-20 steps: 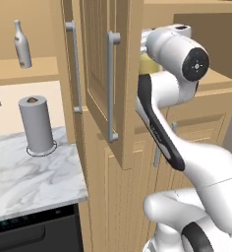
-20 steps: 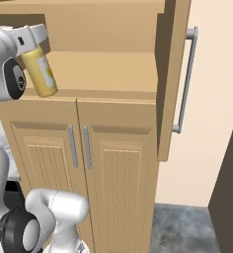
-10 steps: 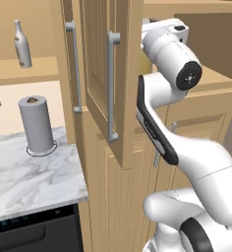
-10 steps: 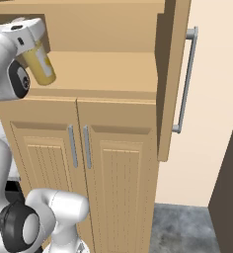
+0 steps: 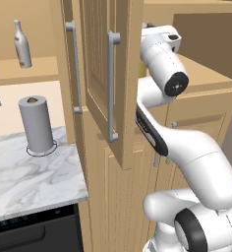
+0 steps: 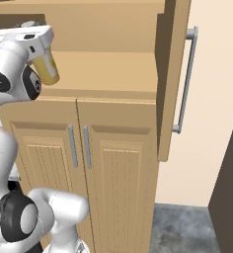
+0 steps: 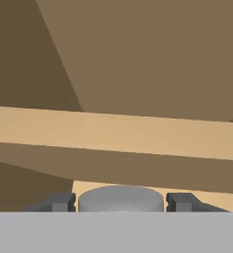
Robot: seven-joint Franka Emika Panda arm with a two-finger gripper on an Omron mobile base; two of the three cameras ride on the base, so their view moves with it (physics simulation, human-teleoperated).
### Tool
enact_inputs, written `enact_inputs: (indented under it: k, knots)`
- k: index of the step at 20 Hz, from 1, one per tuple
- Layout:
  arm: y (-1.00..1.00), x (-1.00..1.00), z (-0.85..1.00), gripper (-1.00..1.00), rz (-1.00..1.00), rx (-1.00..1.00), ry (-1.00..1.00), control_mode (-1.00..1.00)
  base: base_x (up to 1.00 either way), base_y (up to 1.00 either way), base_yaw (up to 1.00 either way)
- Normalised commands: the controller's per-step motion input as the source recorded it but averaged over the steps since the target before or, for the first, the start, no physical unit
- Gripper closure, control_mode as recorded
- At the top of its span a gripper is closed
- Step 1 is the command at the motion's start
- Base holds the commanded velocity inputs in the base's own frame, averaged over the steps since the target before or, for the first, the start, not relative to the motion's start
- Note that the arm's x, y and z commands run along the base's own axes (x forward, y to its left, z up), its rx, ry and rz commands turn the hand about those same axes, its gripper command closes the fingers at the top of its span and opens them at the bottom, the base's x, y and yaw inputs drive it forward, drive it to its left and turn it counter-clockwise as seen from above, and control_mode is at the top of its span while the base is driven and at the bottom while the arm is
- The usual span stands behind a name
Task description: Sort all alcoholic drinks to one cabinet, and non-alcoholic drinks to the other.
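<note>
Pincer: its two dark tips [image 7: 121, 201] stand on either side of the pale grey cap, pinching the tall yellow bottle [image 6: 44, 69]; in the right base view the white hand [image 6: 27, 37] holds the bottle tilted, cap end up inside the hand, above the shelf of the pantry unit
Yellow bottle: off the shelf, at the left of the open bay; its lower body shows below the hand
Pantry unit: light wood [image 6: 113, 84]; upper doors swung open, one seen edge-on at the right with a silver bar handle [image 6: 183, 79]; two panelled lower doors shut, each with a short silver handle
Hand view: the bay's brown back wall and a pale horizontal board [image 7: 113, 133] ahead of the cap
Small cabinet: at the far left of the left base view, its flat shelf board [image 5: 19, 71] carries the slim grey long-necked bottle [image 5: 22, 44], upright
Table: white marble top [image 5: 29, 172] with a grey paper-towel roll [image 5: 37, 124] upright on a ring base; a dark appliance front below
Room: cream wall and grey floor to the right of the unit
</note>
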Motion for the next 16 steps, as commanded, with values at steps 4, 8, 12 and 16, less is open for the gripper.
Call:
enact_inputs:
  k: [4,8,12,16]
  knots:
    - [0.0,0.47,0.0,1.0,0.0,0.09,0.0,-1.0,0.0,0.0,0.0]
    - [0.0,0.39,-0.19,1.0,0.0,0.06,0.0,-1.0,0.0,0.0,0.0]
    - [0.0,0.4,-0.18,1.0,0.0,0.04,0.02,-1.0,0.0,0.0,0.0]
    - [0.01,0.49,-0.05,1.0,0.0,0.05,0.1,-1.0,0.0,0.0,0.0]
